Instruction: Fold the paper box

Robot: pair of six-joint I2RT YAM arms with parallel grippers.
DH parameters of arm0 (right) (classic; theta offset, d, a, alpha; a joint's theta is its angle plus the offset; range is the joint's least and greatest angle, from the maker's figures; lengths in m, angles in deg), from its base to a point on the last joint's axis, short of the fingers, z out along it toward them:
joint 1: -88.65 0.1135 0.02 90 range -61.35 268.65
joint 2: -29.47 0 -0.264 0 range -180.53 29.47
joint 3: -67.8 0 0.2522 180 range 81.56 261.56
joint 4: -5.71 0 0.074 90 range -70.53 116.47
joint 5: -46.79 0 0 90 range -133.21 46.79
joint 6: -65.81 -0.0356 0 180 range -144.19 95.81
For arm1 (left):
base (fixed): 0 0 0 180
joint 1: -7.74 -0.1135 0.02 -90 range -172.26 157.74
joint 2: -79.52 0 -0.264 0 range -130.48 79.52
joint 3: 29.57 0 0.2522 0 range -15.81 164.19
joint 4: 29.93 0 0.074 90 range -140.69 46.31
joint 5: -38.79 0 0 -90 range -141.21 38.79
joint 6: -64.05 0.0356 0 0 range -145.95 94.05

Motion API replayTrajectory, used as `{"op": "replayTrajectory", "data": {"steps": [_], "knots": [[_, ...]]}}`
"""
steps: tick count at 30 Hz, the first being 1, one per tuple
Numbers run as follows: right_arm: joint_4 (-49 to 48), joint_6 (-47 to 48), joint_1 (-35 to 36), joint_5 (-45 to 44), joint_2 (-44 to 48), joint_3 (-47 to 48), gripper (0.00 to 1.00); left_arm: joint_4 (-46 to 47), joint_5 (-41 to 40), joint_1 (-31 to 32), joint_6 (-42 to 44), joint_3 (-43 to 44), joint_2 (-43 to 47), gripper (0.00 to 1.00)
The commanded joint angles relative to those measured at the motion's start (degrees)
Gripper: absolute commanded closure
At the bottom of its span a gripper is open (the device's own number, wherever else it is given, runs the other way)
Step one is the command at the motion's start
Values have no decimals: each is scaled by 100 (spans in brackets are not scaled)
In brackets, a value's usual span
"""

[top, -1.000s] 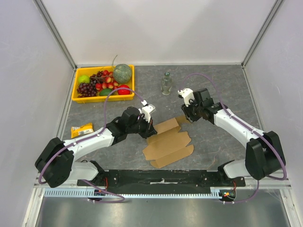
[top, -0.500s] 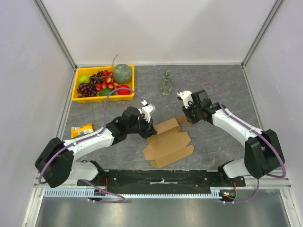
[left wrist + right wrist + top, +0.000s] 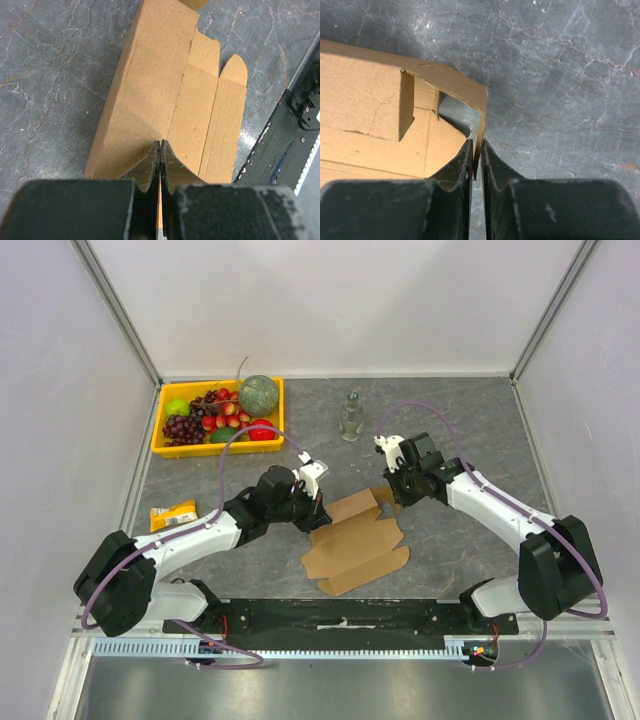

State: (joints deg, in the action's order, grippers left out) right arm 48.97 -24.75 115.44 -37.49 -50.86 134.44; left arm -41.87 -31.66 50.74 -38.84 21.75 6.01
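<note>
The paper box [image 3: 355,545] is a partly folded brown cardboard sheet with flaps, lying mid-table between the arms. My left gripper [image 3: 318,512] is at the sheet's far-left edge. In the left wrist view its jaws [image 3: 160,144] are pressed together with a thin sliver of the cardboard [image 3: 160,85] between them. My right gripper [image 3: 392,494] is at the sheet's far-right corner. In the right wrist view its jaws [image 3: 476,146] stand narrow on either side of an upright flap [image 3: 481,112] of the paper box [image 3: 365,125], pinching its edge.
A yellow tray [image 3: 160,445] of fruit stands at the back left. A small glass bottle [image 3: 350,417] stands behind the box. A yellow snack packet [image 3: 173,514] lies at the left. The black base rail [image 3: 340,615] runs along the near edge, and is also in the left wrist view [image 3: 280,150].
My right gripper has moved slightly left toward the box and its jaws have narrowed onto the raised flap. The left arm and the sheet have stayed put.
</note>
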Motion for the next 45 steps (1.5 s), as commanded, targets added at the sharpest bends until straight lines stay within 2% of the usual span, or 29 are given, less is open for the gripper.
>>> {"op": "replayTrajectory", "data": {"steps": [1,23,26,33,39,41,45], "knots": [[407,-313,90,140,1,398,85,11,5,24,-39,58,30,98],[592,-498,345,333,53,811,89,37,22,24,-39,14,48,98],[627,-306,354,334,62,882,89,28,14,24,-39,6,57,98],[988,301,441,-298,9,1031,90,20,22,15,-30,23,74,98],[971,363,468,-396,27,882,93,-15,5,24,5,128,66,98],[944,372,468,-396,18,855,92,-59,-4,24,31,190,65,98],[664,363,468,-536,70,794,79,-95,-4,24,49,225,48,98]]}}
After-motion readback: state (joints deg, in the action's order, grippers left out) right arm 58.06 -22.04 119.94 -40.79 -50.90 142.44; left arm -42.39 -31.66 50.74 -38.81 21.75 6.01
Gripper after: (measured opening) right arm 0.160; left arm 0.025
